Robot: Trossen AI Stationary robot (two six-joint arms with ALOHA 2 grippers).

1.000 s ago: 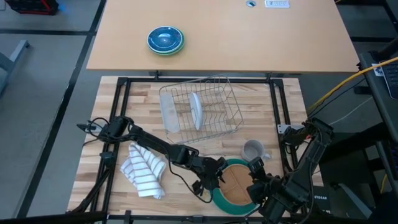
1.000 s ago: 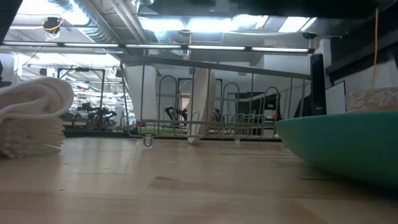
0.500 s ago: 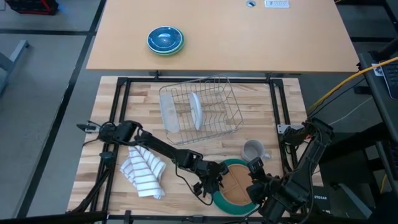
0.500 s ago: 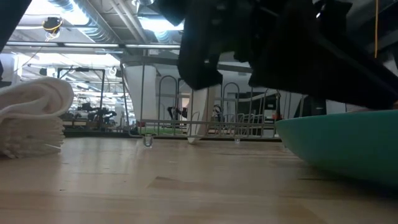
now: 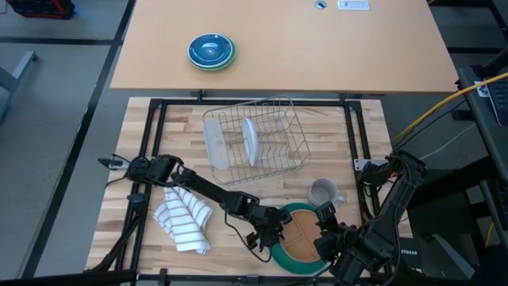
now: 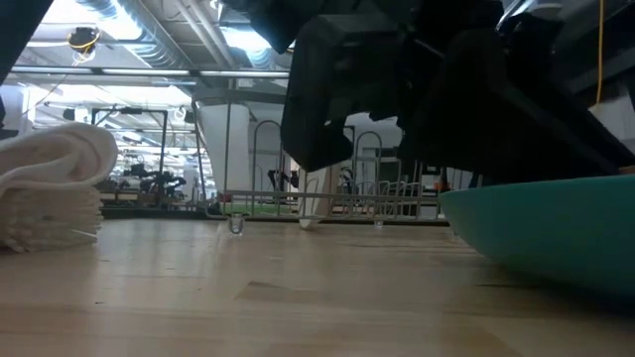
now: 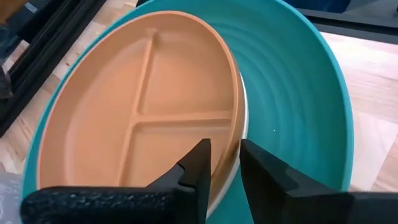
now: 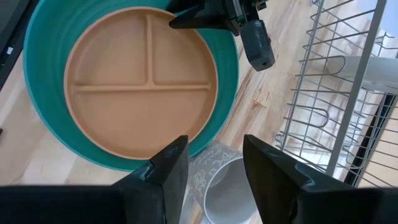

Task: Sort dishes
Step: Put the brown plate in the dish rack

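1. Left tool, slightly spread, straddles the tan plate's left rim, seemingly not yet pinching.
2. That plate sits inside the green plate, near tabletop edge.
3. Right tool, spread, hovers above the plates.
4. White plate stands in the rack, well apart.

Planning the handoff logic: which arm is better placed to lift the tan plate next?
Left. Its gripper already straddles the tan plate rim, fingers open. The right gripper hovers open above the plates, near the mug.

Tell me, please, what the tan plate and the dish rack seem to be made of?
The tan plate looks like matte moulded plastic or bamboo fibre: even colour, smooth raised dividers, no grain. The dish rack looks like thin shiny metal wire, bent into loops.
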